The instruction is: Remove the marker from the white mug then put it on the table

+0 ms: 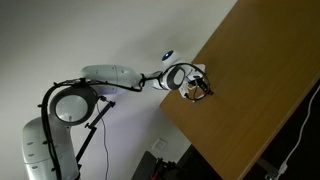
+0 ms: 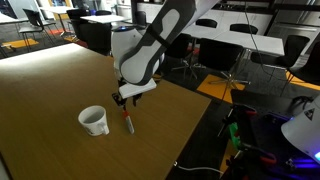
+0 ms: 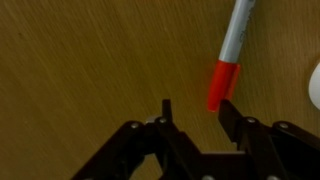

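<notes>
My tool (image 3: 194, 110) is black. The marker (image 3: 231, 50) has a pale grey-white barrel and a red-orange cap. The mug (image 2: 94, 120) is white. The counter (image 3: 80, 60) is medium-brown wood with fine streaked grain. My arm (image 1: 112, 74) is white with black joints.
</notes>
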`<state>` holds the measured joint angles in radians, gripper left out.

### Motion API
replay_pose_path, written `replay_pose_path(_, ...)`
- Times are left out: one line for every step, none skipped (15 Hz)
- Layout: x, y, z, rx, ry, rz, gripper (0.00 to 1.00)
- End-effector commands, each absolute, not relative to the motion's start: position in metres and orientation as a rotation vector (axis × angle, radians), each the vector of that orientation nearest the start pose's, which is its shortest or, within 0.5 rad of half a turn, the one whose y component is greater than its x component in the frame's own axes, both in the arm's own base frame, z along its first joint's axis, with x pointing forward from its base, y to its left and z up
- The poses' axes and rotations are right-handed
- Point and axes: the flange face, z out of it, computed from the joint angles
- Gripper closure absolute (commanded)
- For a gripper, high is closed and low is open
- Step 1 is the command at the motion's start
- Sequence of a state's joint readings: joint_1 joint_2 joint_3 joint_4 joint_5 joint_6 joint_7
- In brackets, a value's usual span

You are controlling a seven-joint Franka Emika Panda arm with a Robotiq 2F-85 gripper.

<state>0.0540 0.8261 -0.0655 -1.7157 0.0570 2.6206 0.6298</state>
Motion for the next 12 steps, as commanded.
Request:
replay_pose_path(0.672,-0.01,0.138,-2.971,1.018,-0.142,0.15)
replay_pose_path(0.671,-0.012,0.144,-2.972,1.027,-0.165,0.08)
replay_pose_path(0.669,-0.014,0.152,-2.976,1.038,-0.194,0.0)
replay_pose_path(0.668,-0.015,0.16,-2.979,1.046,-0.219,0.0)
replay_pose_path(0.667,-0.018,0.169,-2.987,1.051,-0.246,0.0)
replay_pose_path(0.664,-0.019,0.181,-2.991,1.064,-0.284,0.0)
replay_pose_path(0.662,-0.019,0.193,-2.992,1.077,-0.319,0.0)
replay_pose_path(0.659,-0.019,0.207,-2.993,1.078,-0.359,0.0)
replay_pose_path(0.656,-0.018,0.219,-2.989,1.083,-0.396,0.0)
replay_pose_path(0.653,-0.016,0.232,-2.99,1.077,-0.441,0.0)
replay_pose_path(0.65,-0.013,0.243,-2.993,1.073,-0.481,0.0)
replay_pose_path(0.648,-0.011,0.253,-2.991,1.073,-0.517,0.0)
